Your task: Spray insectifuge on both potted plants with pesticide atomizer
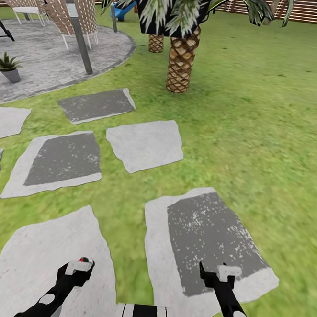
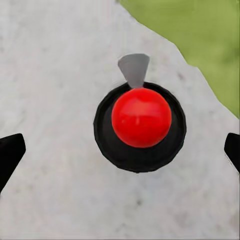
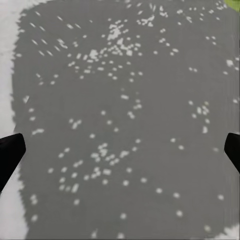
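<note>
I see the pesticide atomizer (image 2: 141,117) end-on in the left wrist view: a round red cap in a black collar with a grey spout, over a pale slab. My left gripper (image 1: 77,268) is open, and its black fingertips (image 2: 10,152) stand wide of the cap without touching it. In the head view the cap is a red dot (image 1: 85,259) at that gripper. One potted plant (image 1: 8,66) in a grey pot sits on the round stone patio (image 1: 46,62), far left. My right gripper (image 1: 218,275) is open and empty above a dark-centred slab (image 3: 125,125).
Stepping slabs (image 1: 145,145) cross the lawn (image 1: 257,128) ahead. A scaly-trunked palm (image 1: 180,64) stands ahead at centre, with a second trunk behind it. A grey post (image 1: 80,36) and wicker chairs (image 1: 70,11) stand on the patio. The brown slatted fence (image 1: 311,11) closes the back.
</note>
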